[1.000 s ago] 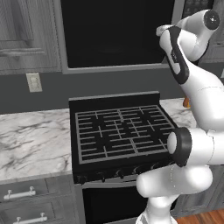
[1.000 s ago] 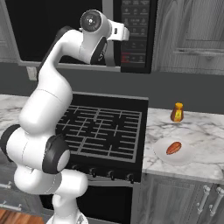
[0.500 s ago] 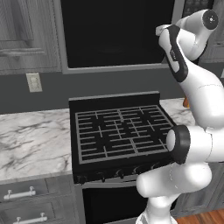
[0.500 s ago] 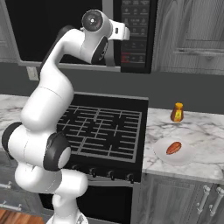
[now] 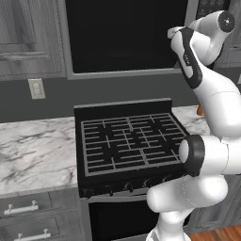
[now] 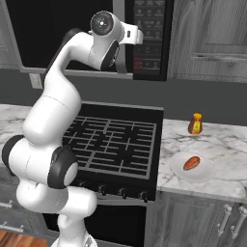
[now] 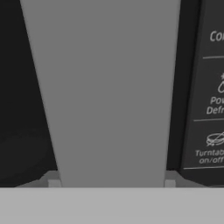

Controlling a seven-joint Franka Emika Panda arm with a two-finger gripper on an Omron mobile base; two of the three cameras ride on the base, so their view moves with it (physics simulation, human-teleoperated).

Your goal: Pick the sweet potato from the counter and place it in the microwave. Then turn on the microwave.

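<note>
The sweet potato [image 6: 191, 163] lies on a white plate [image 6: 202, 175] on the counter [image 6: 224, 144], right of the stove. Above the stove hangs the microwave [image 6: 58, 34], its black glass door closed and its dark button panel [image 6: 149, 34] at the right. My arm reaches up to the door's right edge, far from the sweet potato. In the hand view my gripper [image 7: 111, 183] straddles the grey vertical door handle [image 7: 105, 87]. Its fingertips [image 7: 53, 181] sit flush against both sides of the bar. The panel's labels [image 7: 210, 153] show just right of the handle.
An orange bottle with a yellow label [image 6: 195, 124] stands behind the plate. The black grated stovetop [image 5: 129, 141] lies under the arm, with more marble counter [image 5: 33, 150] to its left. Grey cabinets [image 6: 212, 34] flank the microwave, and drawers with bar handles [image 5: 21, 207] sit below.
</note>
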